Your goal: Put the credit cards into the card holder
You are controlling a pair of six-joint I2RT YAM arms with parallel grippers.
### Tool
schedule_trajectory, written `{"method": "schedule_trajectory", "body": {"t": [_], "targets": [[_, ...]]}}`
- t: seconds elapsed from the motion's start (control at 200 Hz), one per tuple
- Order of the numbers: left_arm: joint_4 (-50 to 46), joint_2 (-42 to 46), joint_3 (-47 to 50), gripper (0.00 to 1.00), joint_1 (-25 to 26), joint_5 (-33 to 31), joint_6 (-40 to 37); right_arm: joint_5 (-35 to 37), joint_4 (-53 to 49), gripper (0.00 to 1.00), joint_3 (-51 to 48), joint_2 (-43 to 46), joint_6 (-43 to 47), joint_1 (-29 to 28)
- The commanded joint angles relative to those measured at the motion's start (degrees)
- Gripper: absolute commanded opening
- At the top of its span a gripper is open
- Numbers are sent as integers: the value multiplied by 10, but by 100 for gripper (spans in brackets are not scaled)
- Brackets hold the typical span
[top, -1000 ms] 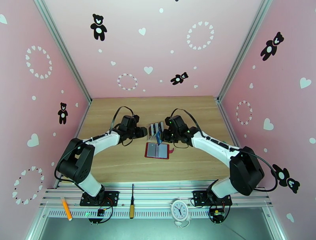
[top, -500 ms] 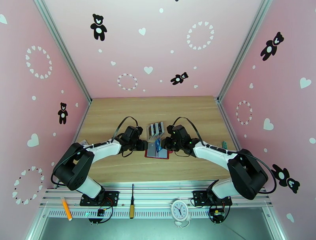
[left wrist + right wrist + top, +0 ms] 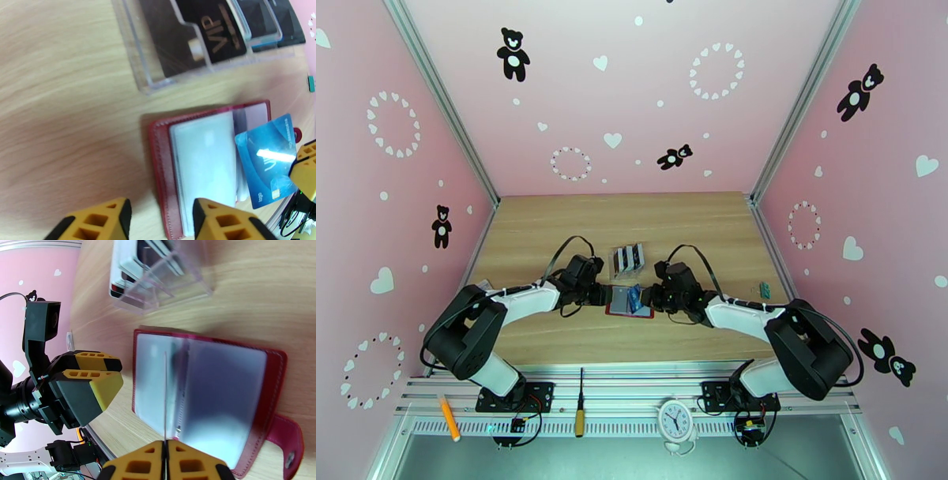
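The card holder [image 3: 630, 303] lies open, pockets up, near the middle of the counter [image 3: 553, 229], just on the near side of the clear rack [image 3: 628, 258]. Change noted over the last second: both my arms have come down from beside the rack and now flank the holder. My right fingers [image 3: 166, 449] are clamped on a blue card [image 3: 268, 158], held on edge. The card has travelled from over the holder's far edge to a position above the open pockets, close to the centre fold. Whether it touches a pocket I cannot tell. My left fingers [image 3: 106, 376] stand apart, astride the holder's left border, one over bare counter and the other over the left-hand pocket. They grip nothing, and contact with the holder cannot be confirmed. A black card [image 3: 213, 31] and others stand in the rack. Assessment: the pick and carry of this card appear complete, but insertion is not yet done. The left fingers look placed to steady the holder while the card's edge finds a pocket mouth. Risk: the thin pocket film may buckle, or the holder may slide.
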State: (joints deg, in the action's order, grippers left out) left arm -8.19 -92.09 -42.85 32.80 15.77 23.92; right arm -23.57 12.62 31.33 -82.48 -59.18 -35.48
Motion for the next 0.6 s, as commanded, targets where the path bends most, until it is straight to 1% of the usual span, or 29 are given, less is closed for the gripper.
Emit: {"method": "schedule_trajectory", "body": {"t": [0.0,0.21,0.36,0.596], "targets": [[3,-12,-14,47,7,11,-12,3,19,11,-12,21,-4,3],[1,-18,-17,46,8,10,-12,5,21,11,-17,19,-4,5],[-2,-21,-19,43,7,9,-12,3,22,11,-18,16,-4,7],[-3,-26,-21,41,7,11,-12,0,28,11,-20,6,-4,9]]}}
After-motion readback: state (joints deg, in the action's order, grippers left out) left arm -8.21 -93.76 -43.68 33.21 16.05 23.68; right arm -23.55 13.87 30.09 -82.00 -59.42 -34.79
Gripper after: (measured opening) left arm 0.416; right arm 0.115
